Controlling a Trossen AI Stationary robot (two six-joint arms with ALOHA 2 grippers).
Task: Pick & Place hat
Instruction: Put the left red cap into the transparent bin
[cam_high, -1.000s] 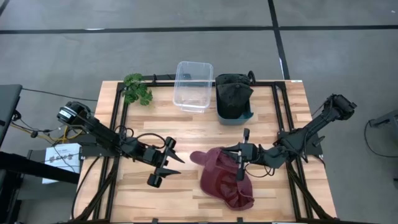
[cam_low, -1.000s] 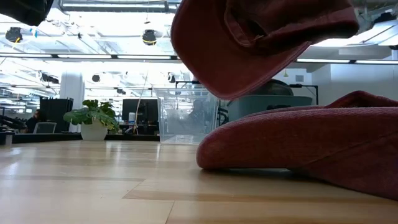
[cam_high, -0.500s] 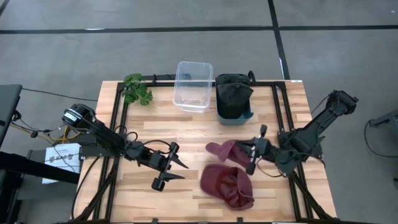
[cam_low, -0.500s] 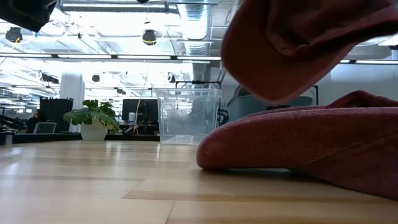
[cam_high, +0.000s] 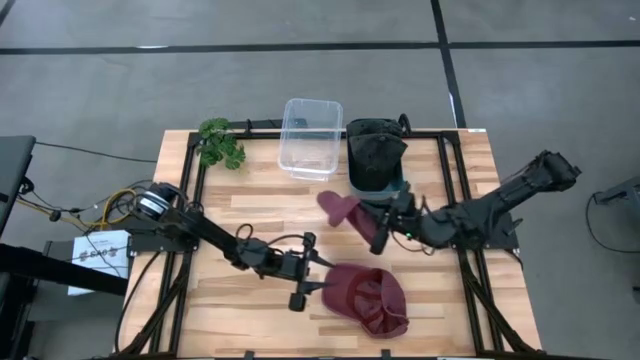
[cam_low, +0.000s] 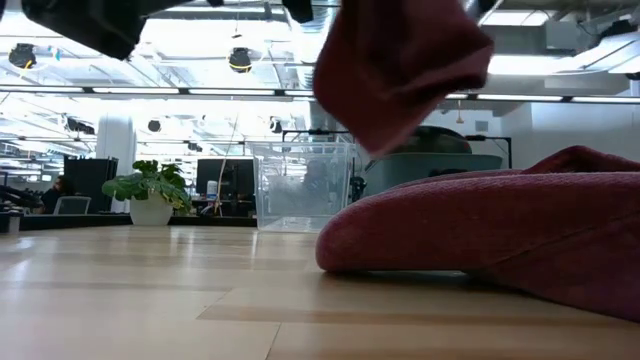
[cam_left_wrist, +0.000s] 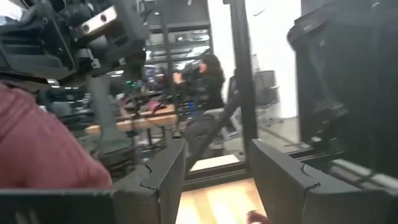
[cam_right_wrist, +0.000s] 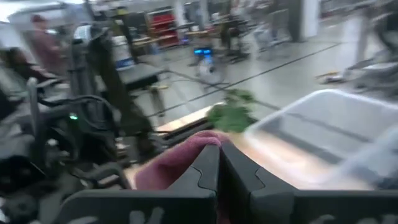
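Holding a red hat (cam_high: 338, 206) up off the table, the right gripper (cam_high: 381, 231) had its fingers pinched tight on the cloth. The held red hat hung just in front of the teal bin (cam_high: 377, 185), near the middle of the wooden table (cam_high: 250, 200). In the low view this hat (cam_low: 400, 70) floated high above the wood, well clear of it. In the right wrist view the two dark fingers (cam_right_wrist: 205, 171) were pressed together with red cloth (cam_right_wrist: 177, 158) squeezed between them.

A second red hat (cam_high: 365, 297) lay flat on the table at the near side, a bit right of the middle. In the low view it (cam_low: 480, 235) looked like a big red hill resting on the wood.

The left gripper (cam_high: 310, 279) was stretched high over the table, just left of the lying hat. Its fingers were partly open with nothing between them. In the left wrist view the two dark fingers (cam_left_wrist: 165, 174) stood a little apart, with red cloth (cam_left_wrist: 37, 149) showing beside them.

The teal bin held a dark hat (cam_high: 375, 152). A clear plastic box (cam_high: 311, 138) stood left of the bin at the far side. A small green plant (cam_high: 220, 143) sat at the far left corner. In the left wrist view a person (cam_left_wrist: 208, 84) showed far off in the room.
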